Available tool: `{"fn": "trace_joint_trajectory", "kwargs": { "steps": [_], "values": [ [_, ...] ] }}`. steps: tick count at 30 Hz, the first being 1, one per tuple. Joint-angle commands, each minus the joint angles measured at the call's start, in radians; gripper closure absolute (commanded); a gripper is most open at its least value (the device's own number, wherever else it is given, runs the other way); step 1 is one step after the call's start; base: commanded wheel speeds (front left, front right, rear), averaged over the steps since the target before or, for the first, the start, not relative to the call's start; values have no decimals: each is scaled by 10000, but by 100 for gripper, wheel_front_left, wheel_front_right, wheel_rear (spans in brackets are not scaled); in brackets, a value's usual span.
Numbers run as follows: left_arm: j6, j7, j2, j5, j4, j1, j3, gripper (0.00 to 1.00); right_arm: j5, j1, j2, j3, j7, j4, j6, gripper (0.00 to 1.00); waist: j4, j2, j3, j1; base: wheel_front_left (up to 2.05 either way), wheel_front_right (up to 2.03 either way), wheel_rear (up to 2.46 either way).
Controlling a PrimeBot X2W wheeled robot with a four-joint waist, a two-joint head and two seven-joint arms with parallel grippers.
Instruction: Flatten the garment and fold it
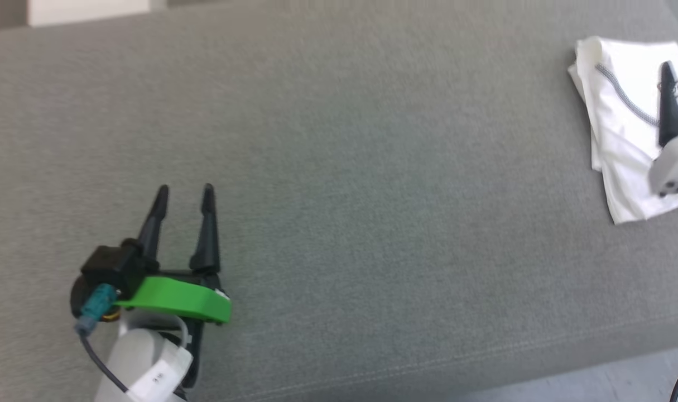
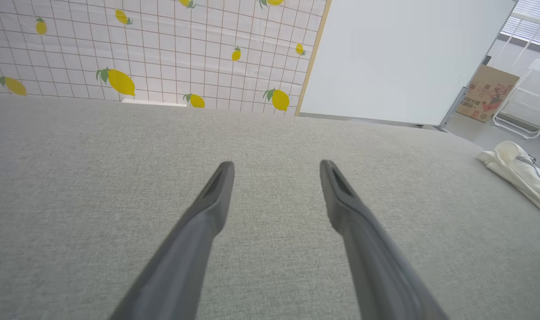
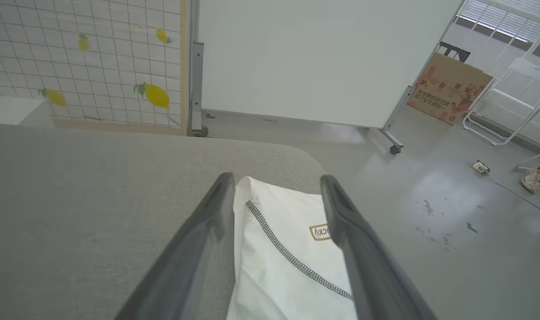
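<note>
The garment (image 1: 623, 139) is found folded in a compact pile at the right end of the grey couch (image 1: 372, 167), near its edge. It is judged light, thin and limp (easily creased), so it is best pinched at a folded edge, through all layers. Dark zigzag stitching and a small tan label are noted. The right gripper (image 3: 276, 178) is spread wide over it, with nothing held. The left gripper (image 1: 185, 188) is also wide and empty, well apart.

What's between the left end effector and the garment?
Only bare grey upholstered surface, seen in the head view, from the left end effector across to the garment at the right edge.
</note>
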Motion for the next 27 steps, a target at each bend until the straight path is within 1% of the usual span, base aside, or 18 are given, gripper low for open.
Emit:
{"fn": "trace_joint_trajectory", "kwargs": {
  "steps": [1,7,12,17,22,27],
  "values": [
    [-28,-52,-103,-44,11,147,-77,0,389,429,148,134,-234,-395,-17,0,890,-1,-1109,1,0,0,0],
    [-65,-55,-336,-46,101,364,-189,0,1511,2008,739,619,-1068,-2000,-17,0,1371,-1,-1560,1,0,0,0],
    [-96,-55,-454,-33,148,515,-287,0,1823,3290,1101,921,-1662,-2794,-17,0,1780,-1,-1788,1,0,0,0],
    [-111,-56,-516,4,204,688,-319,0,1633,4271,1460,1197,-2230,-3172,-17,0,2007,-1,-1960,1,0,0,0],
    [-119,-56,-544,175,217,841,-349,0,1348,4903,1772,1318,-2784,-3167,-17,0,2114,-1,-2120,1,0,0,0],
    [-66,-56,-559,308,169,994,-259,0,1124,5437,2003,1329,-3092,-3151,-17,0,2150,-1,-2280,1,0,0,0]
  ]
}}
